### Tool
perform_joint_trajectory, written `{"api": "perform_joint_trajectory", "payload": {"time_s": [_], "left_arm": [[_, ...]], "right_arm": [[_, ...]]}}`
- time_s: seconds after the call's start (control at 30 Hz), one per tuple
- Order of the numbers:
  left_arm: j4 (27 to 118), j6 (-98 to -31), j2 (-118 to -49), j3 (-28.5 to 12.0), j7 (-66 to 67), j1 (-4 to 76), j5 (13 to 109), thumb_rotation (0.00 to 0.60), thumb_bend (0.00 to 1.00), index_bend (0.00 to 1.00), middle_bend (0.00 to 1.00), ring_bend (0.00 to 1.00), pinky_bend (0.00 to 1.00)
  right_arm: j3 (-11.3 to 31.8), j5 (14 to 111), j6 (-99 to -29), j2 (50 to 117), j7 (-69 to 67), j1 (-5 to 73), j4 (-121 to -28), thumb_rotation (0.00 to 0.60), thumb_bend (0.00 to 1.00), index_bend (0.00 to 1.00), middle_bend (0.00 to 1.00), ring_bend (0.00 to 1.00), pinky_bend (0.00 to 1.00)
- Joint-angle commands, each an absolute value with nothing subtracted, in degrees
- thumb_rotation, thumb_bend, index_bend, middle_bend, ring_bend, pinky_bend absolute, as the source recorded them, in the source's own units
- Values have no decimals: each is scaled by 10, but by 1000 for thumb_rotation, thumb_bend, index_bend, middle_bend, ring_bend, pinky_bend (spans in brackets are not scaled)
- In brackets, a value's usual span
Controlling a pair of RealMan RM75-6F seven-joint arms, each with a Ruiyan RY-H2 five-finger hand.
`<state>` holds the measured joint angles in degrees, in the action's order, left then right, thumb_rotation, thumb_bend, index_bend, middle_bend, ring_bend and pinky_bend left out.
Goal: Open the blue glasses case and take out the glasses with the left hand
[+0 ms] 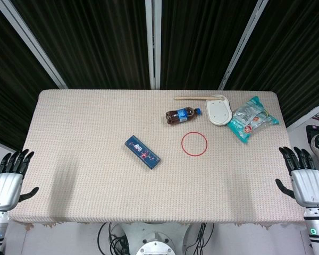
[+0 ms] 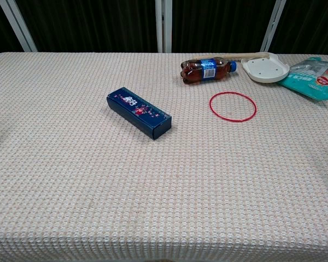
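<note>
Head view: both hands, left (image 1: 8, 178) and right (image 1: 303, 175), spread empty at table edges; left should approach the closed case (image 1: 142, 152) squarely.

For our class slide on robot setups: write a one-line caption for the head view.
Closed blue glasses case mid-table; left hand and right hand open at the edges.

Place: a robot test lab or studio.
Backdrop: black curtains (image 1: 95, 42) with white frame poles (image 1: 153, 42).
Bench: table (image 1: 85, 175) under beige woven cloth.
Below: cables (image 1: 117, 236).
</note>
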<state>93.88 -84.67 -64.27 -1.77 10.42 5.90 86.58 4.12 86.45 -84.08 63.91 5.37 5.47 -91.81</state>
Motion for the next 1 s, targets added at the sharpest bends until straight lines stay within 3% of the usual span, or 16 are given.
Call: {"api": "perform_joint_trajectory", "payload": {"time_s": [0.03, 0.43, 0.7, 0.83, 1.0], "left_arm": [[938, -843, -644, -17, 103, 60, 864, 600, 125, 31, 20, 0, 0], [937, -843, -652, -16, 97, 67, 882, 600, 125, 36, 20, 0, 0], [952, -752, -643, -52, 89, 175, 939, 600, 137, 76, 54, 0, 0], [961, -649, -643, -80, 75, 256, 923, 600, 294, 93, 94, 0, 0], [948, -498, -671, -118, 40, 366, 857, 600, 608, 139, 131, 0, 0]], "right_arm": [[42, 863, -838, 639, 56, 57, -919, 600, 184, 0, 103, 0, 0], [45, 872, -854, 633, 53, 56, -923, 600, 184, 0, 103, 0, 0], [50, 891, -864, 620, 52, 62, -934, 600, 184, 0, 103, 0, 0], [49, 903, -867, 616, 54, 64, -941, 600, 209, 0, 103, 0, 0], [43, 915, -871, 614, 57, 64, -946, 600, 248, 0, 103, 0, 0]]}}
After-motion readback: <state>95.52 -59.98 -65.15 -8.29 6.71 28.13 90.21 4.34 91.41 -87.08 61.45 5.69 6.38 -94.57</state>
